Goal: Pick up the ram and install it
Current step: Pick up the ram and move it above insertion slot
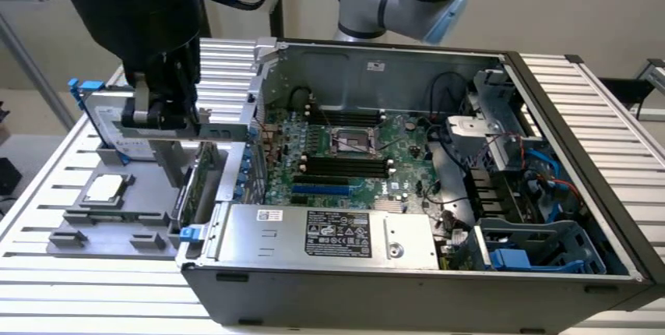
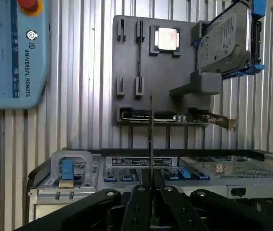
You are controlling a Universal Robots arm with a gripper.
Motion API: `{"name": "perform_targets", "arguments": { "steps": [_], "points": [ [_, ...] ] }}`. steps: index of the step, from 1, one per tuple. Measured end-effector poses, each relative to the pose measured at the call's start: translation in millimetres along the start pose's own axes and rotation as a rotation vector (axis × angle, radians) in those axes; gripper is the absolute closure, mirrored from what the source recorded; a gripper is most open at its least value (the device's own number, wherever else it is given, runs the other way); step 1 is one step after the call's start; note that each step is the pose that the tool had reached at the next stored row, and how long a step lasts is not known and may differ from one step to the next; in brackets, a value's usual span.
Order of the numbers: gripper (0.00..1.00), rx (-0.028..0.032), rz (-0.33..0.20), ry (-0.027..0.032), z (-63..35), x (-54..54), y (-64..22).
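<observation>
grip: gripper (image 2: 151,186) clamped on ram (image 2: 151,134), upright by one edge, ready for slotting | place: above grey tray (image 2: 175,72), exterior view's left of case (image 1: 416,292)

Black pincer (image 1: 163,128) hangs over the grey plastic fixture tray (image 1: 146,204) at the slatted metal desk's (image 1: 52,304) edge on the exterior view's left. A square silver processor chip (image 1: 105,188) lies in it, and the open black computer case (image 1: 416,297) sits just beside.

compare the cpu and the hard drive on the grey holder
The cpu is small, square and lies flat; the hard drive is much bigger, oblong and stands on edge. The hard drive has blue rails; the cpu has none. Both are silvery and sit on the grey holder.
</observation>
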State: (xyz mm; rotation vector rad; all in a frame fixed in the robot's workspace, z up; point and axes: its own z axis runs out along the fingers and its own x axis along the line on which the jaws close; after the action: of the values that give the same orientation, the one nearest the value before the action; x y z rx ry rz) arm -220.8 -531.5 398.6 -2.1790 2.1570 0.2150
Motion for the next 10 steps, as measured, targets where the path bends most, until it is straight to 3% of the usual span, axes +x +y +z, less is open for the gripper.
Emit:
{"name": "perform_targets", "arguments": {
  "steps": [10],
  "points": [
    [0.87,-0.0072,0.001,-0.0070,-3.3,0.1,-45.7]
  ]
}}
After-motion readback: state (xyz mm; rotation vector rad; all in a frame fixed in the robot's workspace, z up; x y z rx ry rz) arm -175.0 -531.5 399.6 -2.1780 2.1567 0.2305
